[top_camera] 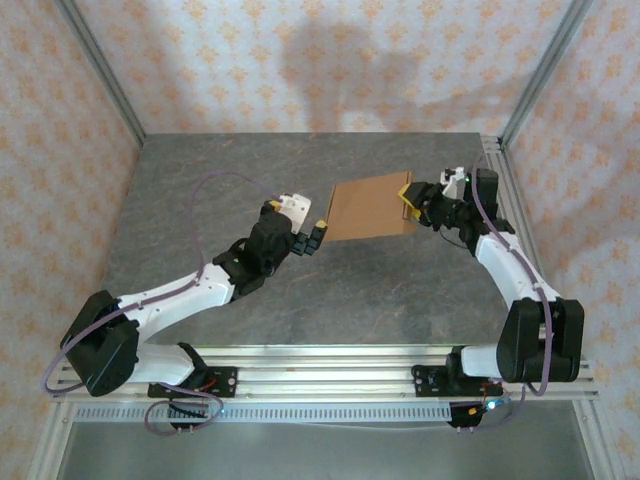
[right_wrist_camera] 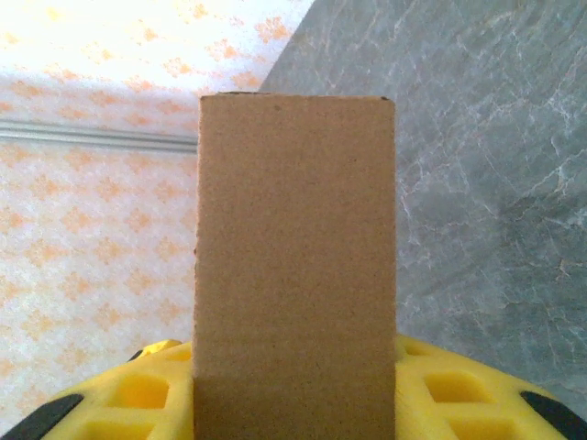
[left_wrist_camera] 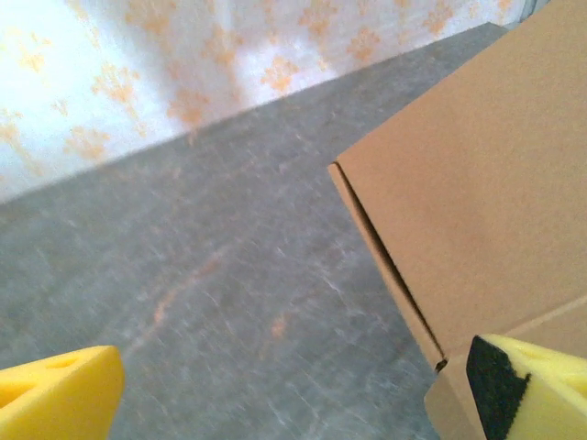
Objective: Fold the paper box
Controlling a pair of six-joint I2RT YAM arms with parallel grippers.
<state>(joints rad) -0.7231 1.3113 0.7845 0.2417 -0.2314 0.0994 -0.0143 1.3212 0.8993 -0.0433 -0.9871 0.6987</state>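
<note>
From above, my right tool (top_camera: pixel 410 197) is clamping the right edge of the paper box (top_camera: pixel 368 210) and holding it tilted above the counter (top_camera: pixel 200 180). My left tool (top_camera: pixel 312 232) is hanging spread apart just beside its left edge. At my left wrist, both yellow fingers (left_wrist_camera: pixel 60 390) are standing wide, with the box's seamed corner near the right one. At my right wrist, cardboard is sitting squeezed between the pads (right_wrist_camera: pixel 440 385). I am judging that closing the seam wants a steady right grip and a square left approach.
</note>
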